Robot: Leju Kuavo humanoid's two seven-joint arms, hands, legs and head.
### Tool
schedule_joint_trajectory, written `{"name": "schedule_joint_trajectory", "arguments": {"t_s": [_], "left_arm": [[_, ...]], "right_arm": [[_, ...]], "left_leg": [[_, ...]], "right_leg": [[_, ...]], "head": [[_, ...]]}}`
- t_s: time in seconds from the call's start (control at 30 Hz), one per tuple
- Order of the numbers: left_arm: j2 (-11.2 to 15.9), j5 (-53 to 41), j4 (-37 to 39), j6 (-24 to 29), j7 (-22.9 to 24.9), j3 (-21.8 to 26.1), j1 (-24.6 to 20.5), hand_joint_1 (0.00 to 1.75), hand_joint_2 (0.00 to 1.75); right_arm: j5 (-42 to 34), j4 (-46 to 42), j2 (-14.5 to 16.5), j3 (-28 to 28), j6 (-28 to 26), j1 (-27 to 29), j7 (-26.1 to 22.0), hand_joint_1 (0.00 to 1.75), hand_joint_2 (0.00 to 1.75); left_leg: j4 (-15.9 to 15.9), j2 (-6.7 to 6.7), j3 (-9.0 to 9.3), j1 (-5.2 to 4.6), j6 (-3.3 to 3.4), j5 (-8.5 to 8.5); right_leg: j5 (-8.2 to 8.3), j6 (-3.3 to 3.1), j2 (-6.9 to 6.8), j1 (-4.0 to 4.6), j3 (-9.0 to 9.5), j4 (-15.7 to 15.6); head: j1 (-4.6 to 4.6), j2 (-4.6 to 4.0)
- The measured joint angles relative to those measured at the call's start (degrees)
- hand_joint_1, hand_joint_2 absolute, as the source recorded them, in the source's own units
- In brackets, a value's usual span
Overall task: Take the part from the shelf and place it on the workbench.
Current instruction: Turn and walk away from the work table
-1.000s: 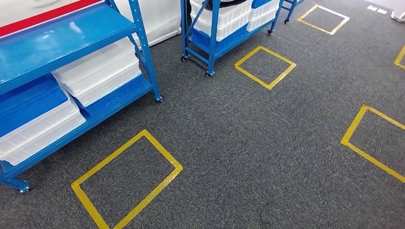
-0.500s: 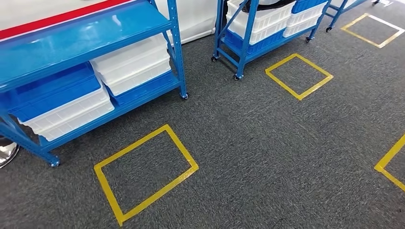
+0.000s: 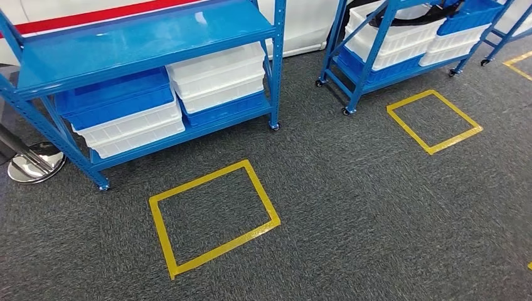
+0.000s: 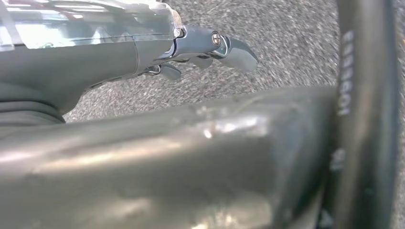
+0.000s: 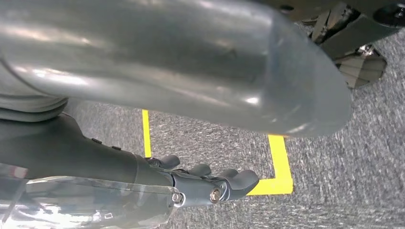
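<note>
— From up at its head, what's in front of it?

— A blue shelf (image 3: 150,44) on the left, its top deck bare and glossy. On the lower deck sit white crates (image 3: 216,75), one stack with a blue crate (image 3: 116,100) on top. I can't pick out the part itself among them. A second blue rack (image 3: 370,59) on castors stands to the right, loaded with more white and blue crates and something black lying across the top.

— Any writing on those?

— None I can read from there. Behind the shelf, a red barrier belt runs in front of a white car.

— Room to move?

— Grey carpet (image 3: 351,207), with a yellow tape rectangle (image 3: 213,216) just in front of the shelf and another tape rectangle (image 3: 434,121) near the rack. A chrome post base (image 3: 34,163) sits beside the shelf's left leg.

— The left wrist camera?

— The left hand (image 4: 200,50) hangs over carpet, fingers curled a little, nothing in them as far as I see; whether they're spread or closed I cannot tell. There's pale lettering on a dark strut, too blurred to read.

— And the right?

— The right hand (image 5: 205,183) likewise hangs above the carpet, near a corner of yellow tape (image 5: 277,171), fingers loosely bent, holding nothing visible; I cannot tell more.
</note>
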Motion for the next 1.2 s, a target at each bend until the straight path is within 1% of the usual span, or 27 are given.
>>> {"name": "schedule_joint_trajectory", "arguments": {"t_s": [0.07,0.1,0.13,0.17,0.2,0.23,0.3,0.37,0.43,0.47,0.53,0.57,0.6,0.63,0.67,0.7,0.73,0.77,0.83,0.87,0.93,0.97,1.03,1.1,1.13,1.17,1.2], "left_arm": [[0.0,0.0,0.0,0.0,0.0,0.0,-0.1,0.00,0.00],[0.0,0.0,0.0,0.0,0.0,0.0,-0.2,0.00,0.00],[0.0,-0.1,0.0,0.0,0.0,0.0,-0.2,0.00,0.00],[0.0,-0.1,0.0,0.0,0.0,0.1,-0.2,0.00,0.00],[0.0,-0.1,0.0,0.0,0.0,0.1,-0.2,0.00,0.00],[0.0,-0.1,0.0,0.0,0.0,0.1,-0.2,0.00,0.00],[-0.1,-0.1,0.0,-0.1,-0.1,0.2,-0.2,0.00,0.00],[-0.2,-0.1,0.0,-0.1,-0.1,0.2,-0.2,0.00,0.00],[-0.2,-0.1,0.0,-0.1,-0.1,0.2,-0.1,0.00,0.00],[-0.2,-0.1,0.0,-0.1,-0.2,0.2,0.0,0.00,0.00],[-0.3,-0.2,0.0,-0.1,-0.2,0.2,0.1,0.00,0.00],[-0.3,-0.2,0.0,-0.1,-0.2,0.2,0.0,0.00,0.00],[-0.3,-0.2,0.0,-0.1,-0.3,0.2,-0.1,0.00,0.00],[-0.3,-0.2,0.0,-0.2,-0.4,0.2,-0.2,0.00,0.00],[-0.3,-0.2,0.0,-0.2,-0.5,0.2,-0.2,0.00,0.00],[-0.3,-0.2,0.0,-0.2,-0.6,0.2,-0.2,0.00,0.00],[-0.3,-0.2,0.0,-0.2,-0.6,0.2,-0.1,0.00,0.00],[-0.3,-0.2,0.0,-0.2,-0.6,0.2,0.0,0.00,0.00],[-0.3,-0.3,0.0,-0.3,-0.7,0.2,-0.1,0.00,0.00],[-0.3,-0.3,0.0,-0.3,-0.8,0.3,-0.1,0.00,0.00],[-0.4,-0.2,0.0,-0.6,-1.0,0.3,0.2,0.00,0.00],[-0.5,-0.2,0.0,-0.9,-1.1,0.4,0.3,0.00,0.00],[-0.6,0.0,0.0,-1.6,-1.5,0.7,0.3,0.00,0.00],[-0.6,0.0,0.0,-2.1,-1.8,1.1,0.0,0.00,0.00],[-0.6,0.0,0.0,-2.2,-1.9,1.2,0.0,0.00,0.00],[-0.6,0.0,0.0,-2.3,-2.0,1.2,-0.1,0.00,0.00],[-0.6,0.0,0.0,-2.3,-2.0,1.3,-0.1,0.00,0.00]], "right_arm": [[0.0,0.0,0.0,0.0,0.1,0.2,0.0,0.00,0.00],[0.0,0.0,0.0,0.0,0.1,0.2,0.1,0.00,0.00],[0.0,0.0,0.0,0.0,0.2,0.3,0.1,0.00,0.00],[0.0,0.0,0.0,-0.1,0.3,0.3,0.2,0.00,0.00],[0.0,0.0,0.0,-0.1,0.4,0.3,0.2,0.00,0.00],[0.0,0.0,0.0,-0.1,0.4,0.3,0.2,0.00,0.00],[0.1,0.0,0.0,-0.1,0.5,0.4,0.3,0.00,0.00],[0.1,0.0,0.0,-0.1,0.6,0.4,0.3,0.00,0.00],[0.1,0.0,0.0,-0.2,0.7,0.3,0.3,0.00,0.00],[0.1,0.0,0.0,-0.2,0.7,0.2,0.4,0.00,0.00],[0.1,0.0,0.0,-0.2,0.7,0.2,0.4,0.00,0.00],[0.1,0.0,0.0,-0.2,0.7,0.3,0.5,0.00,0.00],[0.1,0.0,0.0,-0.2,0.7,0.5,0.5,0.00,0.00],[0.1,0.0,0.0,-0.3,0.7,0.5,0.6,0.00,0.00],[0.1,0.0,0.0,-0.3,0.7,0.6,0.6,0.00,0.00],[0.1,0.0,0.0,-0.3,0.7,0.5,0.6,0.00,0.00],[0.1,0.0,0.0,-0.3,0.7,0.5,0.6,0.00,0.00],[0.1,0.0,0.0,-0.3,0.7,0.5,0.6,0.00,0.00],[-0.2,0.0,0.0,-0.4,0.7,0.4,0.6,0.00,0.00],[-0.4,0.0,0.0,-0.5,0.7,0.3,0.4,0.00,0.00],[-0.6,0.0,0.0,-0.8,0.7,0.0,0.1,0.00,0.00],[-0.7,0.0,0.0,-0.9,0.7,-0.2,0.0,0.00,0.00],[-0.7,0.0,0.0,-1.1,0.8,-0.2,-0.2,0.00,0.00],[-0.6,0.0,0.0,-1.3,0.8,0.0,-0.2,0.00,0.00],[-0.6,0.0,0.0,-1.4,0.8,0.1,-0.2,0.00,0.00],[-0.6,0.0,0.0,-1.5,0.8,0.2,-0.2,0.00,0.00],[-0.6,0.0,0.0,-1.5,0.8,0.3,-0.2,0.00,0.00]], "left_leg": [[-0.2,-1.10,-0.13,0.14,0.54,0.33],[-0.1,-1.74,-0.27,0.11,0.68,0.41],[-0.1,-2.46,-0.36,0.09,0.72,0.44],[0.0,-3.25,-0.39,0.06,0.73,0.44],[0.0,-4.06,-0.35,0.06,0.71,0.43],[0.1,-4.89,-0.27,0.06,0.66,0.41],[0.3,-6.34,-0.30,0.04,0.38,0.33],[0.5,-7.57,-0.64,0.04,-0.21,0.37],[0.4,-8.61,-0.96,0.10,-0.97,0.55],[0.6,-8.18,-1.10,0.12,-1.29,0.40],[3.4,-5.50,-2.45,0.04,-1.82,-1.62],[6.5,-3.79,-3.82,0.10,-1.98,-3.50],[10.3,-2.79,-5.57,0.17,-2.19,-5.51],[13.8,-2.36,-7.16,0.27,-2.40,-7.01],[15.8,-2.11,-8.01,0.36,-2.58,-7.50],[15.8,-1.88,-7.83,0.45,-2.73,-6.93],[13.6,-1.51,-6.54,0.52,-2.81,-5.43],[9.7,-0.66,-4.40,0.58,-2.80,-3.46],[3.0,0.81,-0.75,0.42,-2.37,-1.05],[1.3,1.23,0.04,0.31,-2.03,-0.65],[0.8,0.81,-0.11,0.15,-1.24,-0.60],[0.7,0.62,-0.04,0.21,-0.88,-0.53],[0.1,0.18,0.18,0.36,-0.02,-0.38],[-0.1,-0.29,0.20,0.38,0.56,-0.34],[-0.1,-0.56,0.16,0.31,0.72,-0.37],[-0.1,-0.88,0.23,0.23,0.78,-0.43],[0.0,-1.22,0.40,0.16,0.80,-0.53]], "right_leg": [[-3.58,0.39,3.28,-0.28,-2.69,5.8],[-5.40,0.46,3.97,-0.34,-4.63,9.7],[-6.39,0.52,4.19,-0.40,-6.32,12.9],[-6.20,0.54,4.26,-0.45,-7.23,14.4],[-4.87,0.49,4.34,-0.49,-7.13,13.7],[-2.69,0.37,4.65,-0.54,-6.09,11.1],[1.31,-0.03,6.93,-0.59,-2.99,3.5],[2.60,-0.29,8.53,-0.52,-1.50,-0.4],[2.61,-0.55,7.68,-0.48,-1.36,-0.9],[2.77,-0.85,7.04,-0.56,-1.21,-1.2],[3.04,-1.67,5.55,-0.76,-0.96,-1.7],[3.05,-1.94,4.73,-0.68,-0.90,-1.8],[2.98,-2.12,3.91,-0.59,-0.92,-1.8],[2.91,-2.17,3.05,-0.51,-0.92,-1.8],[2.83,-2.17,2.22,-0.48,-0.90,-1.8],[2.73,-2.11,1.45,-0.47,-0.85,-1.7],[2.61,-1.99,0.76,-0.49,-0.71,-1.7],[2.44,-1.79,0.11,-0.49,-0.52,-1.6],[2.03,-1.14,-0.80,-0.26,-0.34,-1.3],[1.93,-0.81,-1.12,-0.12,-0.29,-1.2],[1.96,-0.23,-1.54,-0.03,-0.19,-1.1],[1.85,0.11,-1.39,-0.15,-0.10,-1.0],[0.28,0.71,0.70,-0.43,-1.02,1.2],[-2.99,1.03,3.30,-0.56,-4.42,7.8],[-4.34,1.09,3.84,-0.57,-6.59,11.7],[-4.79,1.10,4.05,-0.56,-8.25,14.4],[-4.08,1.05,4.12,-0.55,-8.99,15.1]], "head": [[0.01,0.00],[0.00,0.00],[0.00,0.00],[0.00,0.00],[-0.01,0.00],[0.00,0.00],[0.01,0.00],[0.00,0.00],[-0.01,0.00],[-0.01,0.00],[-0.02,0.00],[-0.01,0.00],[-0.02,0.00],[-0.01,0.00],[-0.01,0.00],[-0.02,0.00],[-0.01,0.00],[-0.02,0.00],[-0.01,0.00],[0.00,0.00],[0.01,0.00],[0.00,0.00],[0.00,0.00],[0.01,0.00],[0.01,0.00],[0.00,0.00],[0.01,0.00]]}}
